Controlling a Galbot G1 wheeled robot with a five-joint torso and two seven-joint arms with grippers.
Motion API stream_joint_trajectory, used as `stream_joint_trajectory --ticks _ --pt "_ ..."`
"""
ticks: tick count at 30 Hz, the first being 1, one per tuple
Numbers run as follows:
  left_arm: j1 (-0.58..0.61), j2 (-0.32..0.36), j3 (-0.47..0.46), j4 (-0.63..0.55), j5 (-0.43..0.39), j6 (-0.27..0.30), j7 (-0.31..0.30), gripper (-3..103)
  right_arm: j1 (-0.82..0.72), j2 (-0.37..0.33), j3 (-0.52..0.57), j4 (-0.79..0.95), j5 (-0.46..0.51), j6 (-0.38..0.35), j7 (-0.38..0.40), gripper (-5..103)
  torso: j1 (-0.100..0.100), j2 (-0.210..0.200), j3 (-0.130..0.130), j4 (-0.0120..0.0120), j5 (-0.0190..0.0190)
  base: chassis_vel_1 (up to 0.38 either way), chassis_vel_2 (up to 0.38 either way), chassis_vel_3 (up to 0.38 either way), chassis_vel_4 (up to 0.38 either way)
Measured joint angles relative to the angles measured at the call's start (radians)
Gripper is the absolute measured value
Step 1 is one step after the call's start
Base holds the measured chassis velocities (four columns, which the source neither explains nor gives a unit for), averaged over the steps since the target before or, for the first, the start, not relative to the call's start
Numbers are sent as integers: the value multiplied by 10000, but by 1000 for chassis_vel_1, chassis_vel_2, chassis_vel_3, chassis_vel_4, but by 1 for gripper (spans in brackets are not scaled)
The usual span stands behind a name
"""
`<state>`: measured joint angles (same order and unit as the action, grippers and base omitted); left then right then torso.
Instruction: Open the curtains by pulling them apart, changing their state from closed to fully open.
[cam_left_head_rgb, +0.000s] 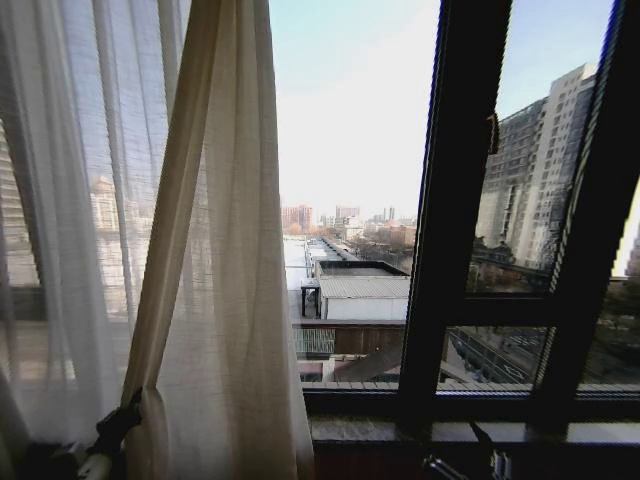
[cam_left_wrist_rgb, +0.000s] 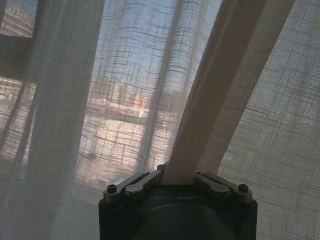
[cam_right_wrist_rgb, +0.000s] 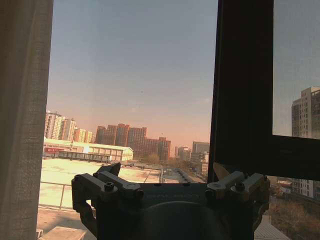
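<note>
My left gripper (cam_left_wrist_rgb: 179, 176) is clenched on the curtain's bunched edge (cam_left_head_rgb: 190, 200) to drag it left off the glass — my right gripper (cam_right_wrist_rgb: 167, 187) hangs released by the window frame (cam_left_head_rgb: 450, 200)

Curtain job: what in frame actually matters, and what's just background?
Job:
- curtains, bunched toward the robot's left
- left gripper, shut on a curtain fold
- right gripper, open, holding nothing, facing the bare glass

Background:
- window frame
- window sill
- buildings outside
</note>
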<state>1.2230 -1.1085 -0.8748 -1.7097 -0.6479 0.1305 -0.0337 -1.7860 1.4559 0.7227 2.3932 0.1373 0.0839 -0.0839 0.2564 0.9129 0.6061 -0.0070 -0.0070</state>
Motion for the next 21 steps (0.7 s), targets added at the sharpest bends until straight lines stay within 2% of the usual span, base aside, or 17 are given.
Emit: stream_joint_trajectory --ticks 13,17,21 --pt "-152 658 -687 1235 -146 -380 47 0 37 -5 -67 -26 -2 24 -14 100 0 0 0 2 -1 0 0 0 0" --pt "-44 606 -688 1111 -129 -410 173 0 48 11 -93 -50 -6 35 -26 100 0 0 0 1 -1 0 0 0 0" --pt "167 401 -478 563 -115 -371 587 0 38 20 -105 -48 -7 43 -32 100 0 0 1 1 -2 0 0 0 0"
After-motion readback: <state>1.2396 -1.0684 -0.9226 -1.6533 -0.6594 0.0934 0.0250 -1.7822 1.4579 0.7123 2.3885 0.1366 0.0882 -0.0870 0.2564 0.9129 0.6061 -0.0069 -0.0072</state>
